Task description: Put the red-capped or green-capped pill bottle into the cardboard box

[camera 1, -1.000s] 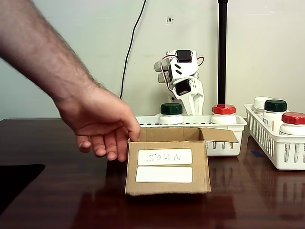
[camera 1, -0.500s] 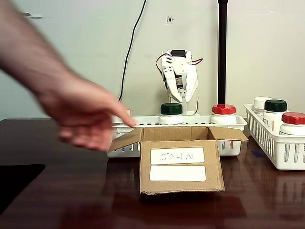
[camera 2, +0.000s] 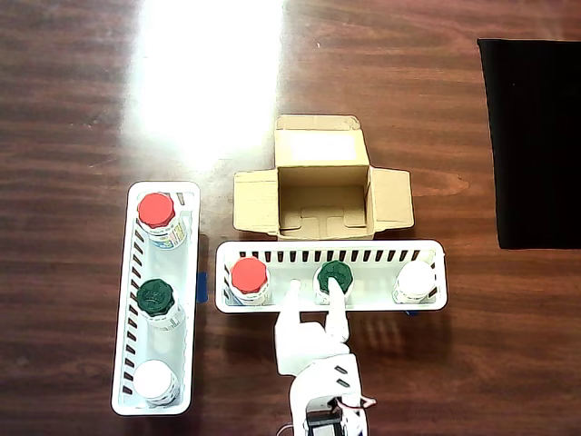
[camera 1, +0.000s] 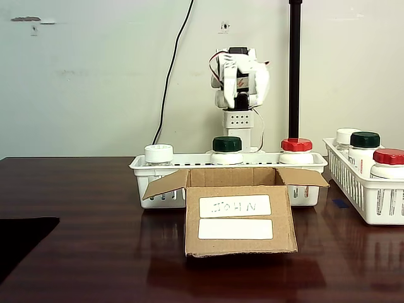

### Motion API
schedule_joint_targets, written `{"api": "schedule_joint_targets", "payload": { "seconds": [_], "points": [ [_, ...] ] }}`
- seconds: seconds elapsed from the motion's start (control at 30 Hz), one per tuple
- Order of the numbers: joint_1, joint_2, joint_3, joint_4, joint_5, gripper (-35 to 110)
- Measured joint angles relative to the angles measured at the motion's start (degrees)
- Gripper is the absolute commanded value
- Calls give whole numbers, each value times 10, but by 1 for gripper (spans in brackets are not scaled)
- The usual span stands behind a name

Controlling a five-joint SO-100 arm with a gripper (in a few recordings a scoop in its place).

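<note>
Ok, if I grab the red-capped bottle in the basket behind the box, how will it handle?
The pill bottle looks like rigid plastic, so it should hold its shape under the gripper. Its ribbed cap probably helps grip. Being round, it would likely roll if dropped sideways into the cardboard box.

The red-capped pill bottle (camera 2: 248, 276) stands upright at seven o'clock from the open, empty cardboard box (camera 2: 322, 189).
</note>
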Motion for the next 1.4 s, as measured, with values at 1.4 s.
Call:
{"api": "schedule_joint_targets", "payload": {
  "seconds": [1.4],
  "points": [
    [-139,-440,25,-456,17,57]
  ]
}}
